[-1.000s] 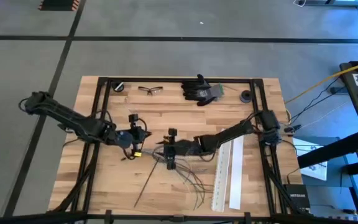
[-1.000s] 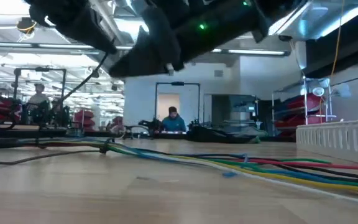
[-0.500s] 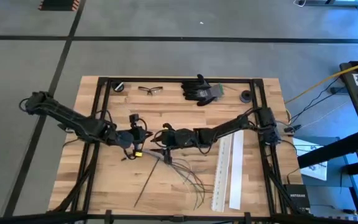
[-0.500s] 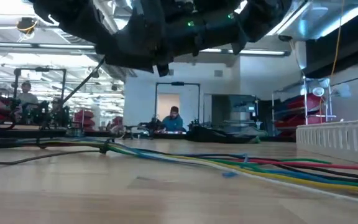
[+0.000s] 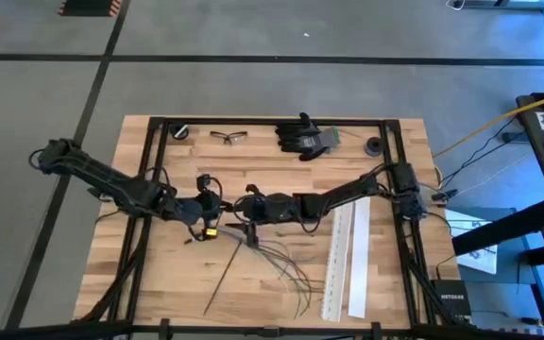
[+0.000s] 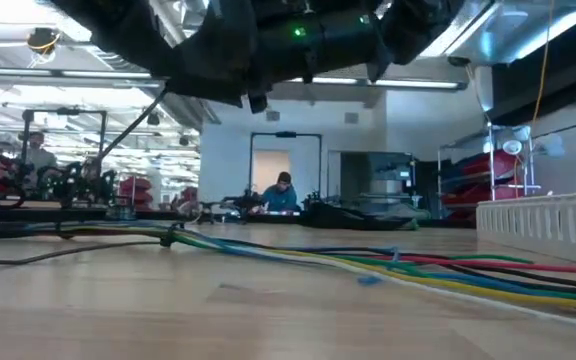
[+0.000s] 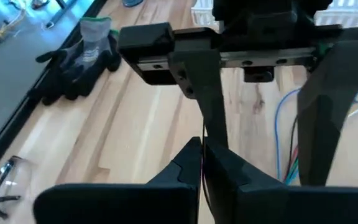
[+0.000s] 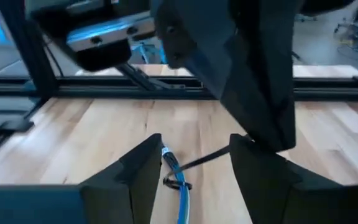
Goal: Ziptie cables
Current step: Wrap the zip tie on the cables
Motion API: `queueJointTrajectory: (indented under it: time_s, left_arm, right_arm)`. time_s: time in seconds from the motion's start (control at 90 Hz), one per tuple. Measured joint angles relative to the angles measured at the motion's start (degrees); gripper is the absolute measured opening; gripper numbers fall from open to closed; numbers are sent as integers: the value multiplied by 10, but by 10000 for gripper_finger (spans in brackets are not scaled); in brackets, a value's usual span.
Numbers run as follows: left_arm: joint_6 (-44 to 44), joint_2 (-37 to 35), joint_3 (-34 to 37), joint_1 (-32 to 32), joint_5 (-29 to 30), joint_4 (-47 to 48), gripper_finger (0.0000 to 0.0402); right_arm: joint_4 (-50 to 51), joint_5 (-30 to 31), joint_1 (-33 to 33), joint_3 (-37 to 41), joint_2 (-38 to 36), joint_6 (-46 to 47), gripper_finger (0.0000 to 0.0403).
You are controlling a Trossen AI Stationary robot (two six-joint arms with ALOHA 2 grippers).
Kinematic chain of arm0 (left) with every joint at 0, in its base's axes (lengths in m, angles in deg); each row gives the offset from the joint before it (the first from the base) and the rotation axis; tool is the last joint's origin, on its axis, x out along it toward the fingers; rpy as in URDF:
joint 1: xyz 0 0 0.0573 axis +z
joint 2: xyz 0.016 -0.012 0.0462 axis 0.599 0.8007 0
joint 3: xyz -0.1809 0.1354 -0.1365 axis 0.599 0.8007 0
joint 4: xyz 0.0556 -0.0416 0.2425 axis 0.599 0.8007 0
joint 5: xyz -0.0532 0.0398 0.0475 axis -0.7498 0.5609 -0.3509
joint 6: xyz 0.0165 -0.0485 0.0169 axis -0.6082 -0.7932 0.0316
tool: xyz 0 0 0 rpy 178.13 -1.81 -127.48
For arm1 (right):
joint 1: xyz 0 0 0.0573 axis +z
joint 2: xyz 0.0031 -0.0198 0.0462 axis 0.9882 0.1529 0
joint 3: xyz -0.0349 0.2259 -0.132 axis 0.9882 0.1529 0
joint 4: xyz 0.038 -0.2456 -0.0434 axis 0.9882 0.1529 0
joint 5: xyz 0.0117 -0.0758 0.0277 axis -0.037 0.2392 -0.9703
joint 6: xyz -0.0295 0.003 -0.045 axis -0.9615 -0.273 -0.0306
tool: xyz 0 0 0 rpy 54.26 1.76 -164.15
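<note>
The left arm reached in from the left edge of the table [image 5: 159, 283] to its middle, and the left gripper [image 5: 216, 210] had its fingers pressed together on a thin dark strand [image 7: 203, 138], probably a zip tie, which ran forward out of the tips; pinching it there seemed meant to hold it steady for a hand-over or for threading. Just beside it, facing it nose to nose, the right gripper [image 5: 246, 210] hung with its fingers spread apart and nothing between them, one finger to each side of the strand's line, apparently placed to take the free end. The cables [image 5: 286, 269] lay flat on the wood below the two grippers, gathered at one end under the right gripper and fanning out towards the near edge, so the gathered end looked like the place where a tie would go. In the right wrist view a blue cable [image 8: 178, 186] showed on the table between that gripper's fingers. Right of the cables lay two white strips [image 5: 346, 260], apart from them and untouched
</note>
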Motion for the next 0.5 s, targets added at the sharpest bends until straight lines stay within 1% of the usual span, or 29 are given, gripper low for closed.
queueJointTrajectory:
  time_s: [0.078, 0.222, 0.333, 0.433, 0.5]
  left_arm:
    - [-11, 0, 0, 1, 2, 6, 0]
    - [-30, 0, 1, 2, 2, 14, 0]
    - [-44, 0, 1, 8, 1, 22, 0]
    - [-51, 0, 1, 9, -11, 19, 0]
    - [-56, 0, 1, 9, -14, 16, 0]
  right_arm:
    - [15, -36, -14, -6, -1, 13, 189]
    - [21, -134, -43, -8, -2, 37, 222]
    - [31, -188, -61, -9, -2, 38, 244]
    - [38, -242, -65, -9, -5, 34, 252]
    - [54, -258, -66, -9, -13, 29, 252]
